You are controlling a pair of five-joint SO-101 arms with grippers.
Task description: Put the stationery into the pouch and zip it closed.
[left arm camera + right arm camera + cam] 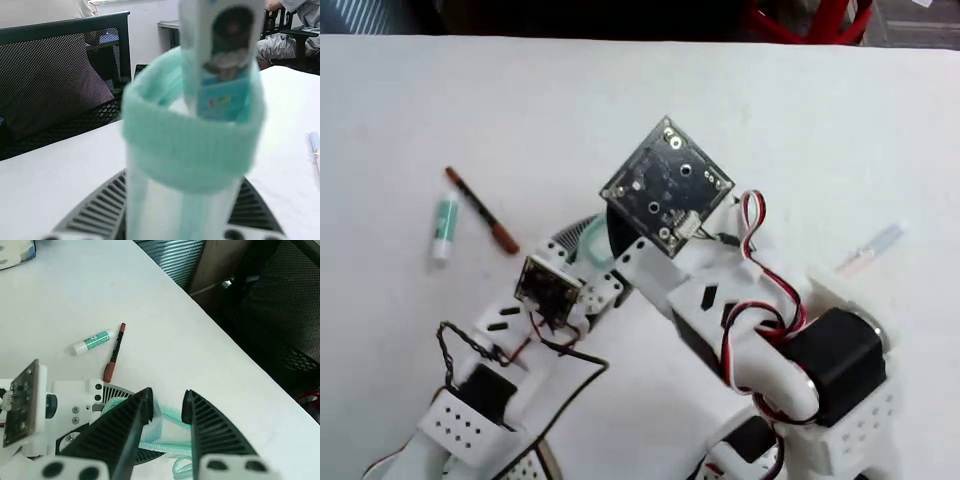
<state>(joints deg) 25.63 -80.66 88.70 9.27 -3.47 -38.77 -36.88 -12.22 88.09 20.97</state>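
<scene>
Filling step, I judged: left claw (585,245) clamped the upright pouch (190,150); right claw (167,407), narrowly parted, hung just above its mouth where a flat packet (220,60) stood; next, fetch pen (480,210) and glue stick (444,228) well off.

I counted one table (620,90). There were two robot arms, a left arm (505,335) and a right arm (765,335). There was one pouch (190,145), with one flat packet (222,75) in it. There were two pens, a brown pen (481,210) and a pale pen (869,250), and one glue stick (444,228).
</scene>
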